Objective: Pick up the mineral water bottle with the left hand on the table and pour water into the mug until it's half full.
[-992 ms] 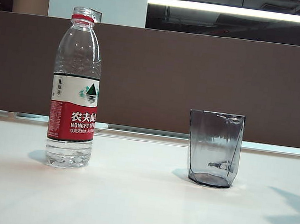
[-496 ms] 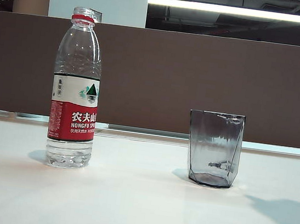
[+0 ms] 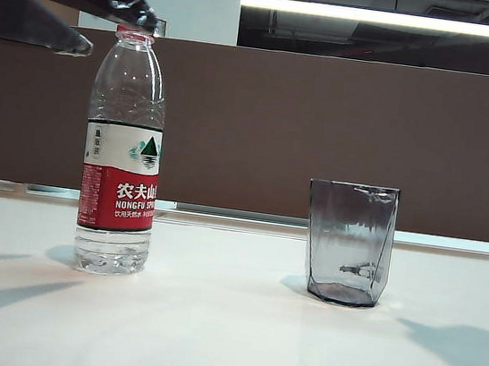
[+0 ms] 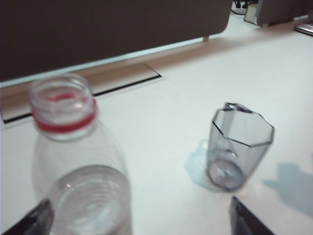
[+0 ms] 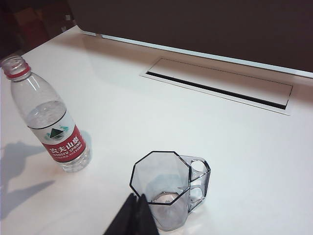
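Showed a capless mineral water bottle (image 3: pixel 119 176) standing upright toward the left edge of the glossy white table (image 3: pixel 223 343), long axis vertical, and a smoky faceted glass mug (image 3: pixel 348 242) upright toward the right edge, well apart from the bottle. Placed the left gripper (image 4: pixel 138 215) above and just in front of the bottle's shoulder, jaws spread wide and holding nothing, with the bottle body lying between and slightly ahead of the dark fingers (image 3: pixel 40 25); touched nothing, as far as could be told. Judged the left arm far nearer the bottle, so the coming move called for sinking down along the upright body toward the label before closing. Kept the right gripper (image 5: pixel 134 215) well above the height of the mug's rim, its two black fingers pressed together and empty. Revealed in the exterior view the gripper's height at the red neck ring (image 3: pixel 135 31); gave no such height in the left wrist view, though confirmed there the open mouth and the straddling jaws. Revealed only in the right wrist view the mug's handle (image 5: pixel 199 178).
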Motion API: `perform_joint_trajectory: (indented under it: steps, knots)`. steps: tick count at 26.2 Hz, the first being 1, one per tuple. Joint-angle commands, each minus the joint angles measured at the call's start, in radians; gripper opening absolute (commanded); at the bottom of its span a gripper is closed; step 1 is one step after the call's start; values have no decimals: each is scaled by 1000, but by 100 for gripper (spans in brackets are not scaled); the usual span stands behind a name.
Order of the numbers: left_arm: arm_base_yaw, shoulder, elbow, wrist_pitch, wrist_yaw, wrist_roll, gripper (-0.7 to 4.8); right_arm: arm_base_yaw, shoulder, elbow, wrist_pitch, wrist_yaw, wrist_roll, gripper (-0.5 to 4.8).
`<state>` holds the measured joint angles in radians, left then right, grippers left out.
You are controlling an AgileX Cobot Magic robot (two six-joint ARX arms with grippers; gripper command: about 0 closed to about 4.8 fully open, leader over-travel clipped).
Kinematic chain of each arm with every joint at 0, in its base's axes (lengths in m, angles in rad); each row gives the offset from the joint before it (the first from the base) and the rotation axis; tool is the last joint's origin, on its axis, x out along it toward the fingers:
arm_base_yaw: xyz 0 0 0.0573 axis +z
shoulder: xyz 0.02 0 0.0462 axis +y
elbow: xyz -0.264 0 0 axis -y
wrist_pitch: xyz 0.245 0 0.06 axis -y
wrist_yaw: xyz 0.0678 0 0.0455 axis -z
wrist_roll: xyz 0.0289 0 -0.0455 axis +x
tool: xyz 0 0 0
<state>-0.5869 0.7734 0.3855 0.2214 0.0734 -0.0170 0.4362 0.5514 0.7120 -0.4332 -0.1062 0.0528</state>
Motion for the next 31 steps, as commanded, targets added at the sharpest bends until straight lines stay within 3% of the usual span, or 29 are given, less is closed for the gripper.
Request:
perform_joint_trajectory:
  steps: [1,5,18,22,31]
  knots:
    - [68,43,3,90,-1,-2,479,-1,-6,7,18,-5,-1,-9]
    - [137,48,3,95,0,-1,479,-1,-14,7,16,-5,-1,-9]
    - [128,261,-2,238,0,-21,479,-1,-15,7,11,-4,-1,-8]
    - [85,330,-2,305,0,-24,479,-1,-14,7,11,-4,-1,-9]
    - [85,504,-2,480,0,-24,479,-1,-15,7,10,-5,-1,-9]
